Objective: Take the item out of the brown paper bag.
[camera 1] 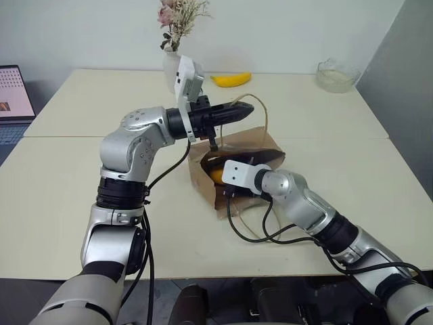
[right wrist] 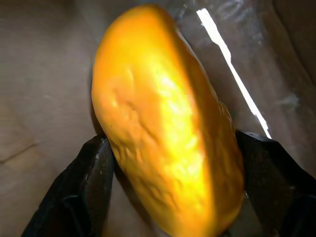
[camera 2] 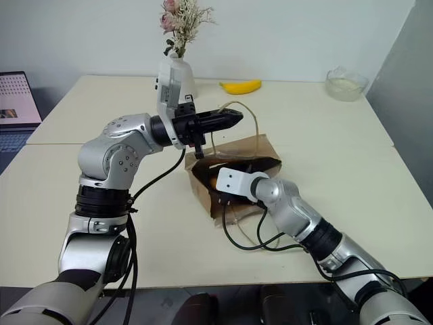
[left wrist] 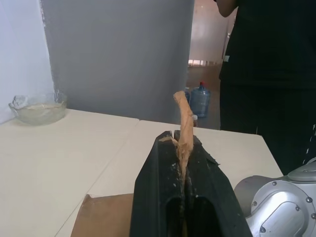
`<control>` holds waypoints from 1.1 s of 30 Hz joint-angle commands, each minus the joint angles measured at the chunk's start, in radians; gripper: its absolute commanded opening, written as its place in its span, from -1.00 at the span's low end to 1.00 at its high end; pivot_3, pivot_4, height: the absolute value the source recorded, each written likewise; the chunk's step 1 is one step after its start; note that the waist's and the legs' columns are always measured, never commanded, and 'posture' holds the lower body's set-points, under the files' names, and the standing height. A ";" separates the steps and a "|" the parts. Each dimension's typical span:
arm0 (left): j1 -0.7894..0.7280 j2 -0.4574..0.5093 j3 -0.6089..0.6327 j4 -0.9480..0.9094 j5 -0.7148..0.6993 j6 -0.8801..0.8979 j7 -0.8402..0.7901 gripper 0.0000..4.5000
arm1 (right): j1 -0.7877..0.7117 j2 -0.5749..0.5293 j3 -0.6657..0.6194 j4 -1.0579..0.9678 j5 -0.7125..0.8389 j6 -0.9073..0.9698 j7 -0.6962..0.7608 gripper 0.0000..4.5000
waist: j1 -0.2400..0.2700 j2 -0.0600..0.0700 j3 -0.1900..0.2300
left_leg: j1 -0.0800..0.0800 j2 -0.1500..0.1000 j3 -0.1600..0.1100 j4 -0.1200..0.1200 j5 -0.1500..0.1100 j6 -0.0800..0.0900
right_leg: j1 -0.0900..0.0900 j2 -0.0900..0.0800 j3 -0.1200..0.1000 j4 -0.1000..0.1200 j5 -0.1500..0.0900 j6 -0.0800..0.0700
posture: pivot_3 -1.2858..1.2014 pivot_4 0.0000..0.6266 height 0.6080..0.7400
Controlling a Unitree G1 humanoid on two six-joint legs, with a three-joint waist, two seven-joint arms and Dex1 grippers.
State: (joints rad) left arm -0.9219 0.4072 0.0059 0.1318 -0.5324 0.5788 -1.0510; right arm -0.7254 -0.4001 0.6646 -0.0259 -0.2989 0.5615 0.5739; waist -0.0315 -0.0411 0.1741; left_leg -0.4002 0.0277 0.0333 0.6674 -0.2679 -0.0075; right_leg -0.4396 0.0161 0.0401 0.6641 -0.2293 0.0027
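Right gripper (right wrist: 168,163) is seen deep inside the bag (camera 1: 260,145), and its jaws stand on both sides of the item (right wrist: 163,123), touching it or very nearly; whether they already press cannot be told. So the item is reached but not yet taken out: gripping and lifting are left. Its long axis runs slanted across the jaws, one rounded end pointing away from the wrist. Left gripper (camera 1: 245,108) is clenched on a cord handle (left wrist: 183,128), holding the bag open above the bench (camera 1: 67,176).
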 commanded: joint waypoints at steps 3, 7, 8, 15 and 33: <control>-0.007 0.008 0.001 0.008 0.028 -0.052 0.008 -1.00 | 0.009 -0.034 -0.125 -0.152 0.052 0.029 0.092 0.48 | 0.000 0.000 0.000 | 0.000 0.000 0.000 0.000 0.000 0.000 | 0.000 0.000 0.000 0.000 0.000 0.000 | 0.03 -0.52 1.00; -0.014 0.001 -0.002 0.050 0.069 -0.100 0.029 -1.00 | 0.049 -0.101 -0.256 -0.330 0.202 0.122 0.245 0.48 | 0.002 0.000 0.000 | 0.000 0.000 -0.001 0.000 0.000 0.000 | 0.000 0.000 -0.001 0.000 0.000 0.000 | 0.03 -0.52 1.00; -0.017 -0.002 -0.003 0.060 0.076 -0.109 0.032 -1.00 | 0.058 -0.116 -0.282 -0.360 0.238 0.141 0.274 0.48 | 0.003 0.000 0.000 | 0.000 0.000 -0.001 0.000 0.000 0.000 | 0.000 0.000 -0.001 0.000 0.000 0.000 | 0.03 -0.52 1.00; -0.021 -0.017 -0.012 0.109 0.114 -0.156 0.039 -1.00 | 0.102 -0.116 -0.667 -0.574 0.708 0.366 0.400 0.47 | 0.001 0.000 0.000 | 0.000 0.000 -0.001 0.001 0.000 0.000 | 0.001 0.000 -0.001 0.001 0.000 0.000 | 0.03 -0.52 1.00; 0.005 0.000 -0.013 0.123 0.144 -0.197 0.035 -1.00 | 0.256 -0.443 -0.504 -0.004 0.219 -0.044 0.121 0.47 | -0.001 0.000 0.000 | 0.000 0.000 0.001 0.002 0.000 0.000 | 0.001 0.000 0.001 0.001 0.000 0.001 | 0.03 -0.52 1.00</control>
State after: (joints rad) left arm -0.8998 0.4002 -0.0142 0.2811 -0.3873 0.4029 -1.0146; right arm -0.4569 -0.8240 0.1572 -0.0261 -0.0470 0.5719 0.6938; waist -0.0320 -0.0410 0.1741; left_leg -0.4000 0.0273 0.0343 0.6698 -0.2680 -0.0072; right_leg -0.4388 0.0164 0.0412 0.6654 -0.2288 0.0033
